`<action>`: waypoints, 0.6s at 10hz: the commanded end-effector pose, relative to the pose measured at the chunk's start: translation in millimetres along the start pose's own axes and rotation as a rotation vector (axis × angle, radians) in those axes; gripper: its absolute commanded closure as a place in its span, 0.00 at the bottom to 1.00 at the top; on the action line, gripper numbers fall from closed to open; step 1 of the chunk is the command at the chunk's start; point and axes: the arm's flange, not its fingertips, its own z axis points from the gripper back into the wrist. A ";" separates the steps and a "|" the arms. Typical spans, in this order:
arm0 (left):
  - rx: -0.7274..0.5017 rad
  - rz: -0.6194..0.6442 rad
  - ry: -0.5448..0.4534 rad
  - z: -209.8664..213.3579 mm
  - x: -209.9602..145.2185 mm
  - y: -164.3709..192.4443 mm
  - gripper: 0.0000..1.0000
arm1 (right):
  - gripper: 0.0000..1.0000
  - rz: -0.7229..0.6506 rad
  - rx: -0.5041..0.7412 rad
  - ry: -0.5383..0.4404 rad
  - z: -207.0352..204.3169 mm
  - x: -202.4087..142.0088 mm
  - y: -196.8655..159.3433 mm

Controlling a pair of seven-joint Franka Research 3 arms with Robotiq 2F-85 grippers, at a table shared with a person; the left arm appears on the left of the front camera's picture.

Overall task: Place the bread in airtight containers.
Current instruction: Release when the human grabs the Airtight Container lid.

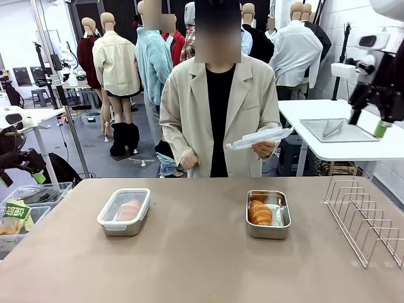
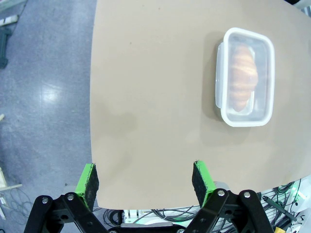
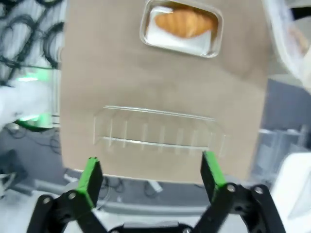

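The left claw (image 2: 145, 182) hangs high off the near-left edge of the surface (image 2: 155, 121), its green pads (image 2: 88, 180) spread wide with nothing between them. Ahead of it and off to one side in the left wrist view sits the lidded tin (image 2: 245, 76), well apart from the pads, its clear white-rimmed lid (image 2: 224, 73) pressed on and one bread (image 2: 242, 76) showing through it. In the front view the same tin (image 1: 124, 211) stands on the left half of the surface, with the left claw (image 1: 31, 169) held off the table edge, well to the left of it. The right claw (image 3: 151, 178) is also raised and spread, empty, with the wire rack (image 3: 158, 128) just beyond its pads (image 3: 91, 175) and the open tin (image 3: 181, 29) farther ahead, a bread (image 3: 185, 22) lying inside it. In the front view the open tin (image 1: 268, 214) rests on the right half of the surface, holding its bread (image 1: 259, 212), with the rack (image 1: 367, 221) to its right; the right claw (image 1: 366, 123) hangs high above and beyond the rack. Across the surface a person holds a second clear lid (image 1: 259, 138) in one hand (image 1: 265, 149), raised at waist height, well above the open tin. The other hand (image 1: 189, 161) is held loosely at the person's side.
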 end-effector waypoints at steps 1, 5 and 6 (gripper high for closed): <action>0.008 0.015 -0.010 -0.2 -0.9 0.1 0.00 | 0.00 -0.015 0.067 -0.040 -6.9 -7.0 -9.4; 0.008 0.015 -0.010 -0.2 -0.9 0.1 0.00 | 0.00 -0.035 0.085 -0.040 -21.5 -17.8 -5.1; 0.008 0.015 -0.010 -0.2 -0.9 0.1 0.00 | 0.00 -0.035 0.085 -0.040 -21.5 -17.8 -5.1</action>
